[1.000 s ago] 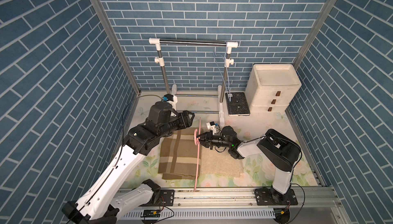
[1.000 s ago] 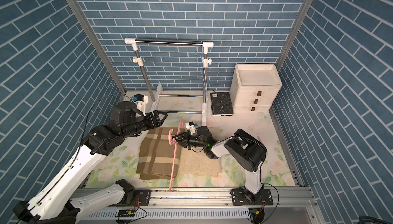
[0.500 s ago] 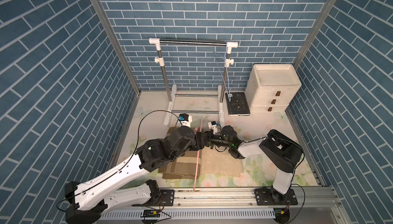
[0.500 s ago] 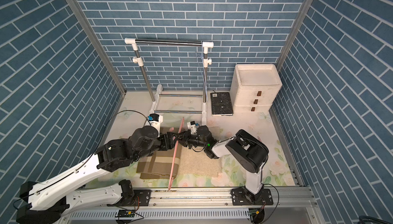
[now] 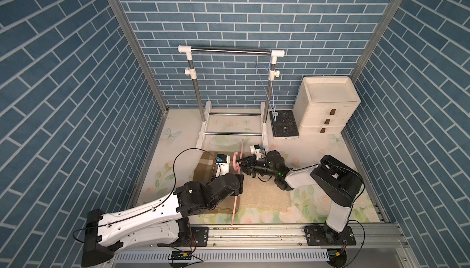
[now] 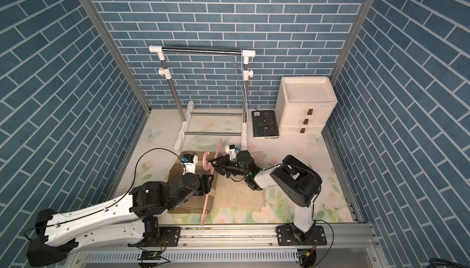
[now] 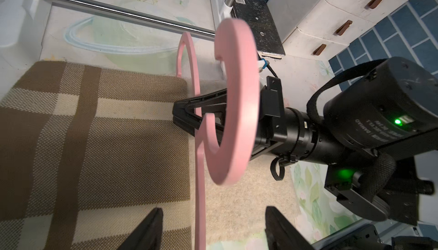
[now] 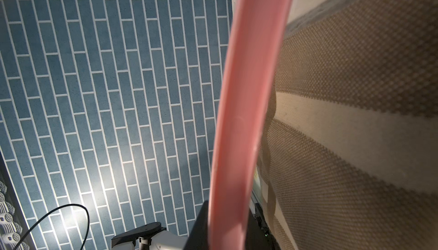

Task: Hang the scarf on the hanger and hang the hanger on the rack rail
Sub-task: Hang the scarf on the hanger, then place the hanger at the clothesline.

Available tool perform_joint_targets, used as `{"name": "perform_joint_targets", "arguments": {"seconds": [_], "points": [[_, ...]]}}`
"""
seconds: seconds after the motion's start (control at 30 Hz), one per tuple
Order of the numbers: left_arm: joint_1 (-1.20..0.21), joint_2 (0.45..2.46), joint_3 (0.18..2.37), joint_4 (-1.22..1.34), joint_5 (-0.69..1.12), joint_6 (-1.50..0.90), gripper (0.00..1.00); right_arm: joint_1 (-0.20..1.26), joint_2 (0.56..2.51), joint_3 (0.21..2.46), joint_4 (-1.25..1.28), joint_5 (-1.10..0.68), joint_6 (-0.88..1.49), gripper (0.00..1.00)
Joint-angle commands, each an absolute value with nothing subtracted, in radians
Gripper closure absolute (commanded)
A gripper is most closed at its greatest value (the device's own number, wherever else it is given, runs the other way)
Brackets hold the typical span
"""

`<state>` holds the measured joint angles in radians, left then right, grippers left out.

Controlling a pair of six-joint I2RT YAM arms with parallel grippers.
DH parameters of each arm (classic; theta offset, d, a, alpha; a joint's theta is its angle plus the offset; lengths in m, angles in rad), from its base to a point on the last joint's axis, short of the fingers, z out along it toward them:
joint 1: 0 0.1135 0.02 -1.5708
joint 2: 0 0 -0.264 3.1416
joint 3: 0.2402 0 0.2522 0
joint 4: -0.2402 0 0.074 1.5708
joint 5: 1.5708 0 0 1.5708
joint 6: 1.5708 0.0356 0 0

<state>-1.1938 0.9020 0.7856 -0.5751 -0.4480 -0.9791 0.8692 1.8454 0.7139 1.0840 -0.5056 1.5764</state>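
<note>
change: left arm (image 5: 152, 210) has swung down and in. left claw (image 7: 214, 231) now sits low over the scarf (image 7: 94, 142), close to the hanger (image 7: 239, 108).
left claw: fingers (image 7: 151, 229) apart, one each side of the hanger's long bar, gripping nothing.
right claw (image 7: 187, 118): clamped on the hanger where the hook meets the frame, holding it up on edge.
hanger: long bar runs front to back across the scarf, front tip at the front edge of the table (image 5: 175, 152).
scarf: flat on the table, not hung yet. Plaid part on the left arm's side of the bar, beige part on the right arm's side. Can't tell if it passes through the frame.
meaning: looks like the left claw is lining up to pinch cloth beside the bar and draw it over. Hang step not done.
vs 1 s ago: left arm was up high at the far left of the scarf, claw aimed at the hook. Half a second ago it was midway in. Now it's folded low, claw nearer the front.
unchanged: right claw, hanger and scarf sit where they were.
</note>
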Motion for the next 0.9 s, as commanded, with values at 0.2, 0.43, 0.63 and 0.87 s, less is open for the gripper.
{"name": "perform_joint_targets", "arguments": {"seconds": [0.2,0.43,0.63,0.87], "points": [[-1.198,0.898,0.774,-0.461,-0.518,-0.926,0.34,0.85,1.833,0.7,1.09,-0.45,1.584,1.0],[-1.149,0.93,0.85,-0.419,-0.544,-0.822,0.56,0.85,1.827,0.708,1.073,-0.464,1.568,1.0],[-1.095,0.974,0.85,-0.357,-0.484,-0.77,0.73,0.851,1.823,0.723,1.062,-0.477,1.554,1.0],[-1.067,0.979,0.896,-0.379,-0.474,-0.738,1.0,0.848,1.807,0.727,1.064,-0.478,1.535,0.94]]}}
